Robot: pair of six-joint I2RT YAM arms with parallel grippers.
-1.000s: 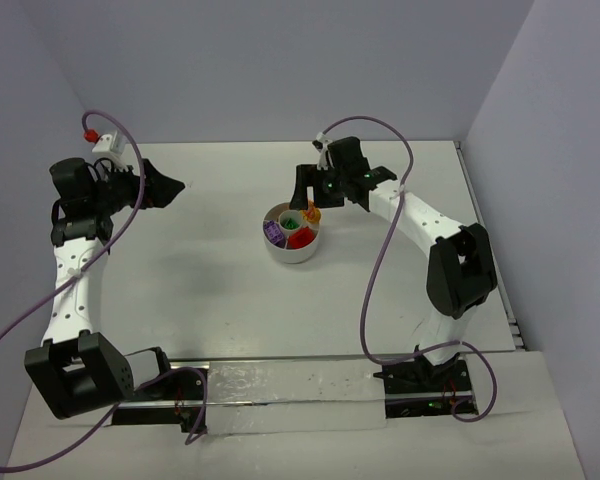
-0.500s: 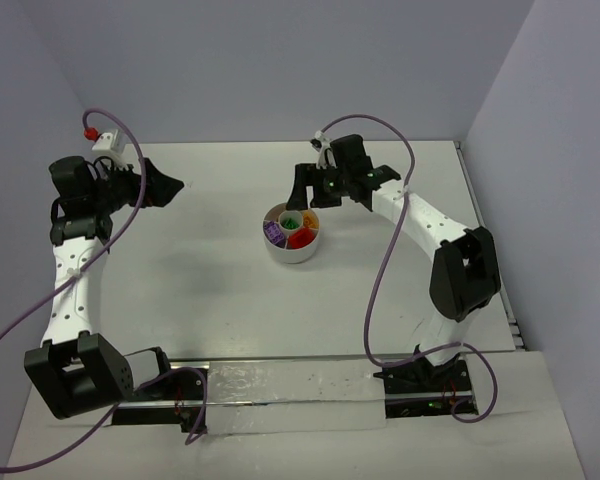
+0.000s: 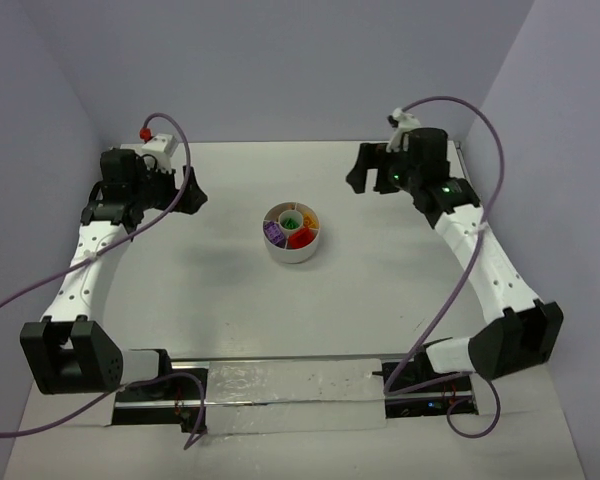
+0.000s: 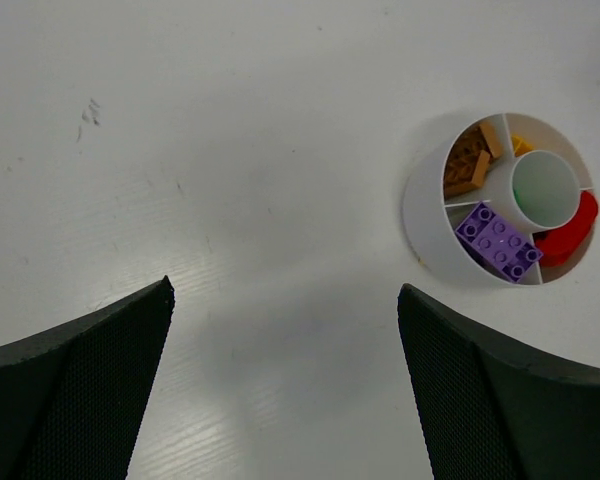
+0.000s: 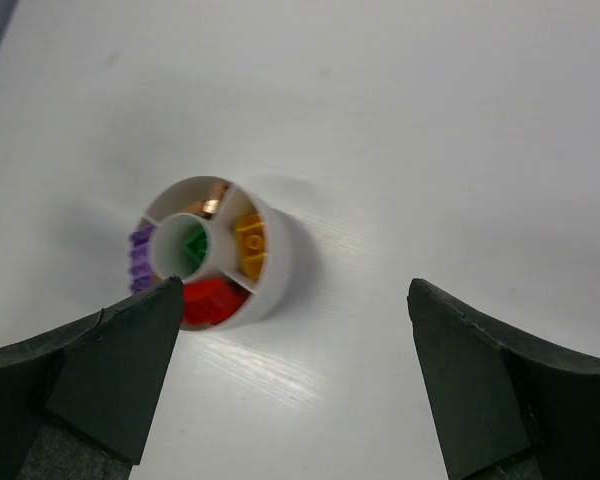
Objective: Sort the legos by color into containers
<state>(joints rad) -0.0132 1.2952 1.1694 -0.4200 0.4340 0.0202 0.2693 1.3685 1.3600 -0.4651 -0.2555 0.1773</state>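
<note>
The legos (image 4: 497, 240) were found sorted in the white dish (image 3: 292, 254) at mid-table, each colour in its own compartment, green in the middle. The left gripper (image 3: 194, 192) and right gripper (image 3: 357, 170) were held wide open and empty, well apart from it. With no loose brick seen, only a colour check was judged needed, the dish not being touched.

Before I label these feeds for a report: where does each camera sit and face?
Top external: above, behind the robot, facing down; shows left gripper and right gripper open, dish between.
Left wrist: on left arm, looking down; left fingers at bottom.
Right wrist: likewise; right fingers at bottom.
Shared: all show the dish of legos.
</note>
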